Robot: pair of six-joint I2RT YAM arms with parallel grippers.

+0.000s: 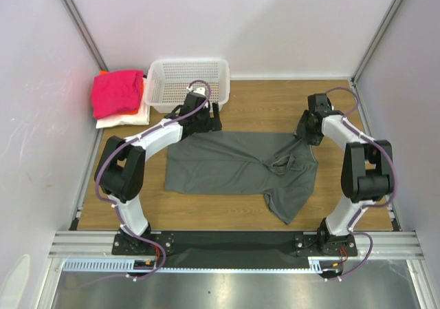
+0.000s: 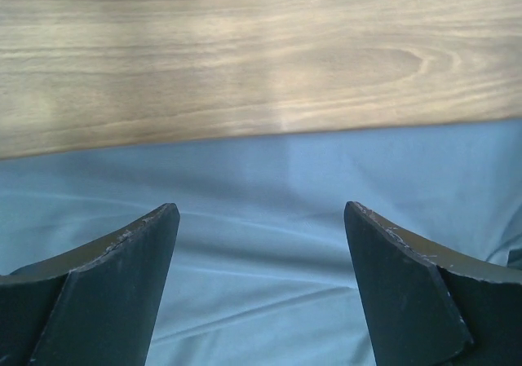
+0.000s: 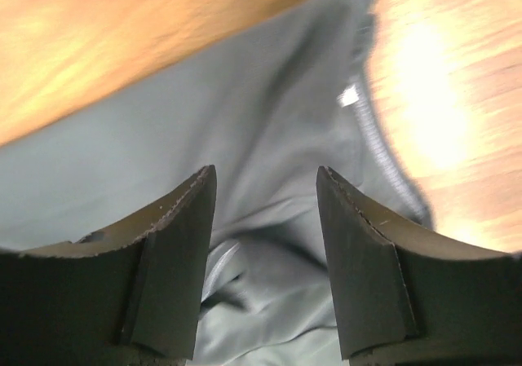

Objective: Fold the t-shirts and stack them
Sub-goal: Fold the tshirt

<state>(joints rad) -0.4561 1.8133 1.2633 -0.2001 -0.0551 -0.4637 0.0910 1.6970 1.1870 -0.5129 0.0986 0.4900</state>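
A dark grey t-shirt [image 1: 234, 168] lies across the middle of the table, with one sleeve trailing toward the front right. My left gripper [image 1: 210, 122] hovers over the shirt's far left edge. It is open, and in its wrist view smooth grey cloth [image 2: 261, 284] shows between its fingers [image 2: 130, 268], with bare wood just beyond. My right gripper [image 1: 304, 131] is over the collar end at the far right, open and holding nothing, above rumpled cloth [image 3: 269, 244]. The ribbed collar [image 3: 379, 150] and a small neck label [image 3: 349, 97] show there. Folded magenta [image 1: 117, 92], orange [image 1: 103, 73] and white [image 1: 124, 120] t-shirts are stacked at the back left.
A white mesh basket [image 1: 187, 82] stands at the back, just behind my left gripper and right of the folded stack. Walls close the table in on the left, back and right. Bare wood [image 1: 275, 106] shows behind the shirt.
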